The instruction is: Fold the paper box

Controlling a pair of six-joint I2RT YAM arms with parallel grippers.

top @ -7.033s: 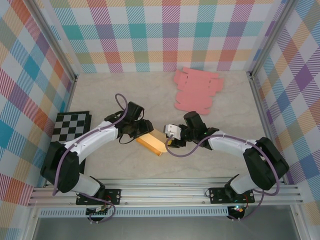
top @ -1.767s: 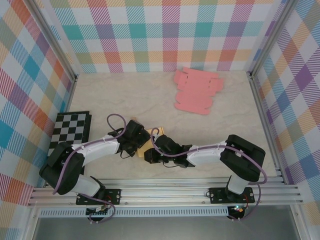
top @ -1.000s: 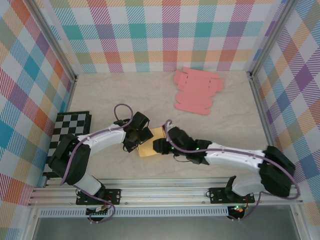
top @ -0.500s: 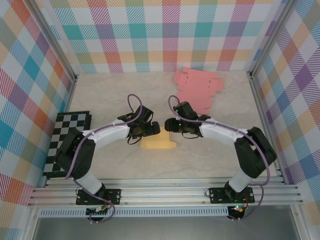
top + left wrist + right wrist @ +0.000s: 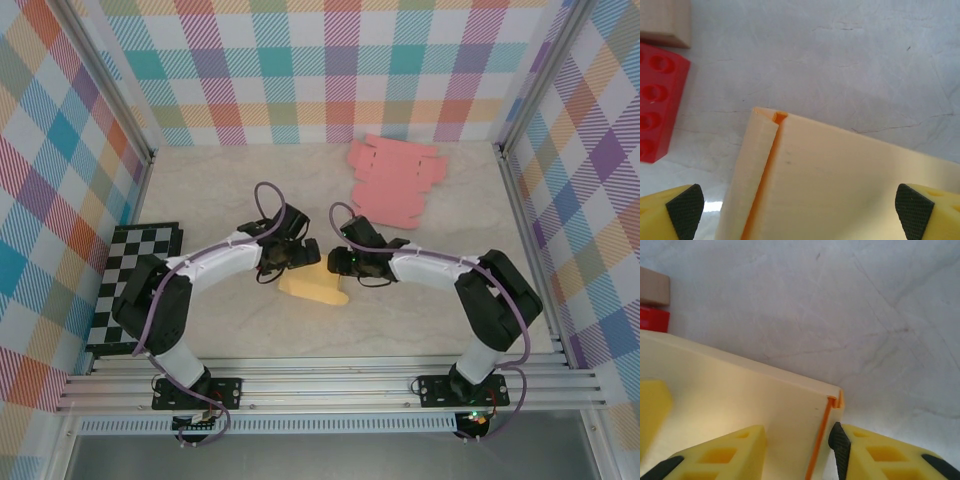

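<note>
The pale, marbled bench (image 5: 200, 190) is carrying everything. A stack of flat pink cardboard cutouts (image 5: 395, 180) is lying near its far right corner, well apart from the rest, and a black-and-white checkered board (image 5: 140, 255) is resting along its left edge. Both arms are reaching in from the near edge and bending toward each other at the middle of the bench, where the paper box (image 5: 315, 287) is lying as a pale yellow, closed slab, tilted so that its right end is pointing toward the near edge. The left pincer (image 5: 300, 255) is hanging at the box's far left end. In the left wrist view this pincer (image 5: 800, 210) is standing wide apart, one black-padded fingertip (image 5: 685, 210) sitting off the box's left side and the other low at the right, with the box's corner and an orange-lined seam showing between them. The right pincer (image 5: 345, 263) is hovering at the box's far right end. In the right wrist view this pincer (image 5: 797, 450) is standing with its fingers fairly near each other and the box's orange-seamed corner sitting in the gap; I cannot tell whether they are clamping it. A red studded brick (image 5: 657, 100) is lying just beside the box's left end, with a small wooden block (image 5: 665, 22) touching the brick's far side.
</note>
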